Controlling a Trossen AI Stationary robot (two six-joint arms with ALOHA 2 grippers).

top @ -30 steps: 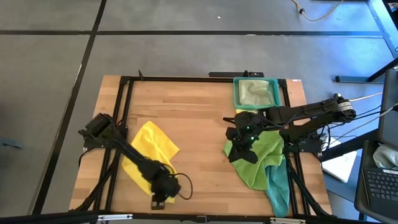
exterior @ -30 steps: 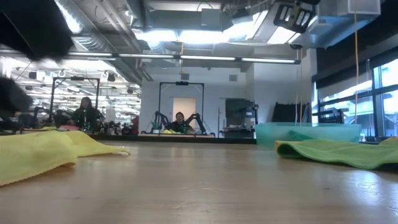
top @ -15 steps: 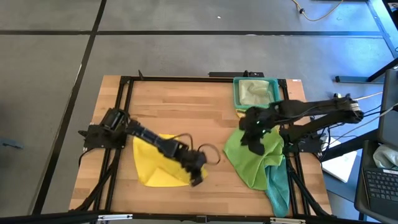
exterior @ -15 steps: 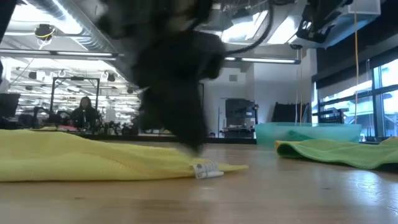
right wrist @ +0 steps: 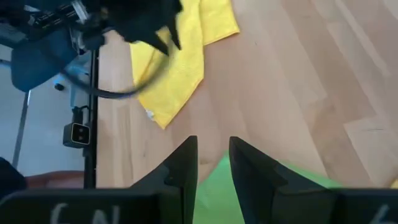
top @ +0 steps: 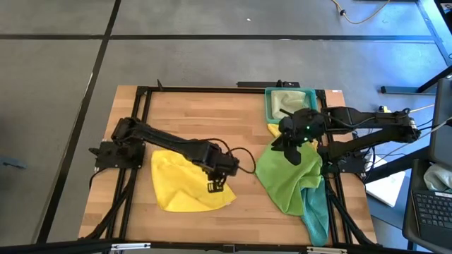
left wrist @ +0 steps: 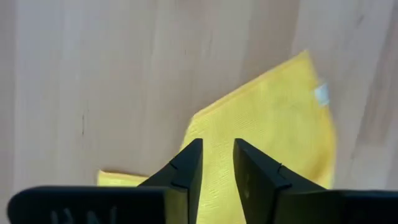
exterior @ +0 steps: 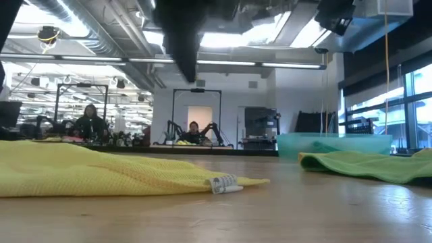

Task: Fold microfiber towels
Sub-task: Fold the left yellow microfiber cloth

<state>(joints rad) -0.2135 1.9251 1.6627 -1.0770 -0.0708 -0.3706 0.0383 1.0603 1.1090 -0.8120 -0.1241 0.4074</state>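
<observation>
High view shows the left tool, narrowly parted and empty, above a limp yellow towel lying on the worktop; soft and light, it seems best pinched at a corner.

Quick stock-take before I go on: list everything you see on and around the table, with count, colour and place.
Yellow towels: two, yellow, one spread on the table's left-front, one partly under the green towel by the tray.
Green towel: one, bright green, right side.
Teal towel: one, teal, under the green one, hanging over the right-front edge.
Tray: one, teal plastic, back right, holding a pale olive towel.
People: two, in the room behind.
Left gripper: above the yellow towel's right edge, empty.
Right gripper: above the green towel's back edge.
</observation>
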